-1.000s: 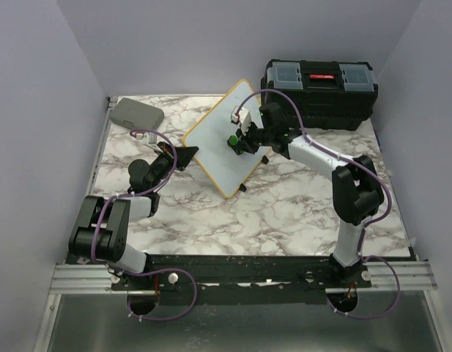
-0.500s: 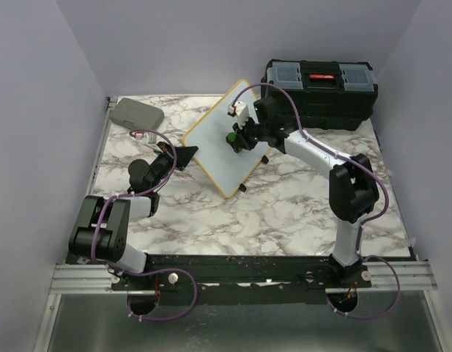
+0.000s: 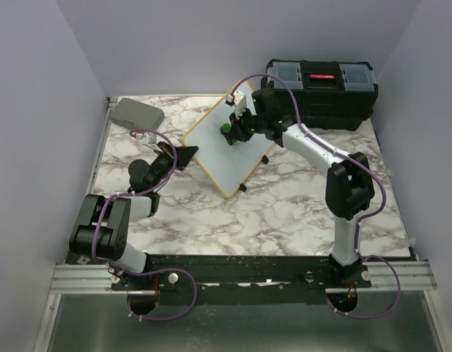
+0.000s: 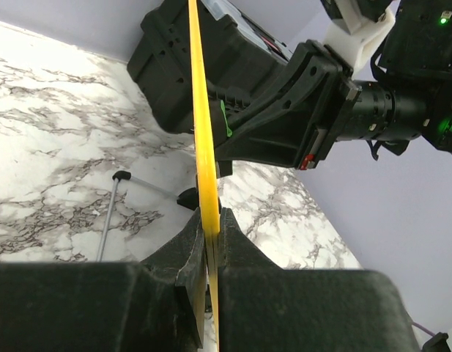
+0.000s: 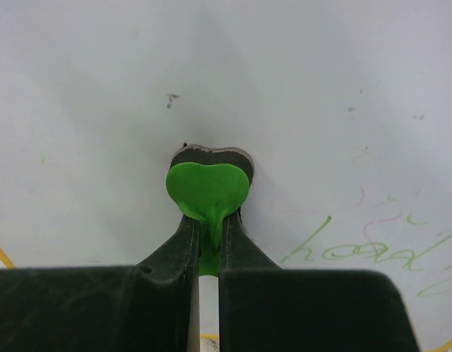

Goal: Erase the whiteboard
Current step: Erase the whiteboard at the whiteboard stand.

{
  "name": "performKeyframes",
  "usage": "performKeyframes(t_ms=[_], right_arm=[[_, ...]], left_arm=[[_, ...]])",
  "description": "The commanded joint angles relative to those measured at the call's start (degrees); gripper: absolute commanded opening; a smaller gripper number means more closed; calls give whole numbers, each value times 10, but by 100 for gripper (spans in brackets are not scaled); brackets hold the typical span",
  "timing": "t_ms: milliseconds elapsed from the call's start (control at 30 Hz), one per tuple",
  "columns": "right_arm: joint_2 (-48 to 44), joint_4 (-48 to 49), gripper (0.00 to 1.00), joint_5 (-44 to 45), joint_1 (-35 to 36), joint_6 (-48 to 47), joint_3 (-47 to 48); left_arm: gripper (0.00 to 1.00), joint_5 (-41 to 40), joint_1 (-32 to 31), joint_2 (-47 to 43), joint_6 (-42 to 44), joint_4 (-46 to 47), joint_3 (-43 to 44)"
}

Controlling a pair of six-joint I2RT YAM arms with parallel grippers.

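One whiteboard (image 3: 224, 150) out there, one green heart-shaped eraser (image 5: 207, 191), two grippers, one black toolbox (image 3: 321, 92) and one flat grey case (image 3: 136, 114), all on the marble bench (image 3: 284, 213). The whiteboard sits mid-bench toward the back, between the case and the toolbox. From the top view it is turned diamond-wise and tipped up on edge.

Left gripper (image 4: 212, 220) is pinched narrow on the board's thin yellow frame at its left corner, and its wrist camera looks straight along that edge. Right gripper (image 5: 209, 224) is clamped tight on the eraser, whose dark pad is pressed against the white face in the board's far half.

Two little black feet (image 3: 242, 188) show along the board's right-hand side; whether they touch the bench is hard to call from above. The face reads mostly clean white with rounded corners and a few tiny specks. One line of faint green handwriting (image 5: 350, 249) runs low and to the right of the eraser in the right wrist view.
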Motion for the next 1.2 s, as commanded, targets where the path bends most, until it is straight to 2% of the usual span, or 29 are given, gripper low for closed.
performKeyframes(t_ms=[0,267,333,400,633,833,933,1067,1167], right_arm=[[27,44,1,-67,31,19,28],[-5,31,1,-77,72,-13,-35],[-13,44,1,-54,74,-6,-46],[-14,61,1,9,70,4,-43],[29,75,1,86,4,71,35],[77,58,1,109,-37,74,73],[86,54,1,85,-45,69,71],[75,38,1,-31,-43,41,45],[42,48,1,-70,-31,15,-4]], left_arm=[[0,96,-32,21,20,-28,9],[0,95,-32,23,22,-32,13],[0,95,-32,21,22,-32,13],[0,95,-32,21,22,-32,11],[0,96,-32,17,25,-37,8],[0,96,-31,18,24,-36,11],[0,96,-32,17,25,-37,12],[0,96,-32,20,26,-37,12],[0,96,-32,22,24,-35,12]])
